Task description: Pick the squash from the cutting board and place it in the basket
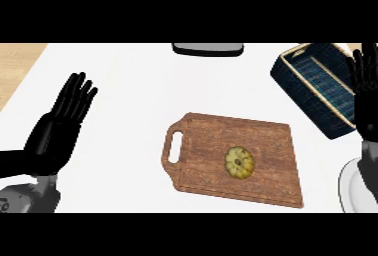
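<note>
No readable text anywhere. The brown wooden cutting board with a handle slot (236,160) carries only wood grain, no mark or stamp. The round yellow-green squash (239,161) on it has no sticker. The dark navy woven basket with tan rim (314,90) shows stripes, no label. The dark grey rounded object at the counter's far edge (207,48) is blank too. No numbers, brands or signs on the white counter (133,100).
</note>
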Controlling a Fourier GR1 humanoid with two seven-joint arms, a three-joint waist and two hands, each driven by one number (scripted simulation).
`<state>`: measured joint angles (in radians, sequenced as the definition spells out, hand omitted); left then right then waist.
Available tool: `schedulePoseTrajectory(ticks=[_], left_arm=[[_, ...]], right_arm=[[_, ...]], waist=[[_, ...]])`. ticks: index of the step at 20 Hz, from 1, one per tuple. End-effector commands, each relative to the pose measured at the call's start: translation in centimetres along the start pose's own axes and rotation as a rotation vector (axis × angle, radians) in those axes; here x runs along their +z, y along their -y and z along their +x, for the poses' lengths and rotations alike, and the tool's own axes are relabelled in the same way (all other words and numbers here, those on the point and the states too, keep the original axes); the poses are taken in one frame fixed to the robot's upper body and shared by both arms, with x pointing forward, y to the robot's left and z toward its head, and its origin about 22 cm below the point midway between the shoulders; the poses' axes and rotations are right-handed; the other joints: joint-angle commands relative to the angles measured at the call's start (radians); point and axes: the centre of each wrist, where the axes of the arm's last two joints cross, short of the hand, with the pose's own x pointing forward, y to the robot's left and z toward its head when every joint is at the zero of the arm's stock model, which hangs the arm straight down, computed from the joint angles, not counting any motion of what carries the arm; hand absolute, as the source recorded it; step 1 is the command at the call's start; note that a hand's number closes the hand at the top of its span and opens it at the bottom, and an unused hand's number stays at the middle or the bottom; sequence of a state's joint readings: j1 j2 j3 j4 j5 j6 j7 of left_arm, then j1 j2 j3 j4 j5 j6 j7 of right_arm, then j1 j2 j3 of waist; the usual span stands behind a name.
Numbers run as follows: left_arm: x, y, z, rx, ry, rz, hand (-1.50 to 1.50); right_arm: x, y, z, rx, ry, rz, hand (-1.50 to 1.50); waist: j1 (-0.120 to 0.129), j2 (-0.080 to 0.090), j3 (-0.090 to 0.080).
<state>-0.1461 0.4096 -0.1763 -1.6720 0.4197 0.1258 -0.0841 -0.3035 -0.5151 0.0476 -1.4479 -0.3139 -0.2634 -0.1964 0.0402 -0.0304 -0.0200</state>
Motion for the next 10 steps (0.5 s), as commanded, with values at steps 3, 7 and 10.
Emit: schedulePoseTrajectory(ticks=[3,7,10], left_arm=[[-0.4,-1.7,-1.0,-0.163,-0.132,0.05,0.0],[1.0,-2.4,-3.2,-0.235,-0.319,0.02,0.0],[0.4,-2.9,-3.9,-0.303,-0.381,0.08,0.0]], right_arm=[[-0.7,-5.1,0.6,-0.121,0.013,0.474,1.5],[-0.3,-11.0,5.1,-0.254,0.353,0.936,1.5],[3.9,-15.5,4.1,-0.491,0.398,1.132,-1.5]], waist=[[0.011,0.047,0.023],[0.086,0.059,0.032],[0.002,0.049,0.026]])
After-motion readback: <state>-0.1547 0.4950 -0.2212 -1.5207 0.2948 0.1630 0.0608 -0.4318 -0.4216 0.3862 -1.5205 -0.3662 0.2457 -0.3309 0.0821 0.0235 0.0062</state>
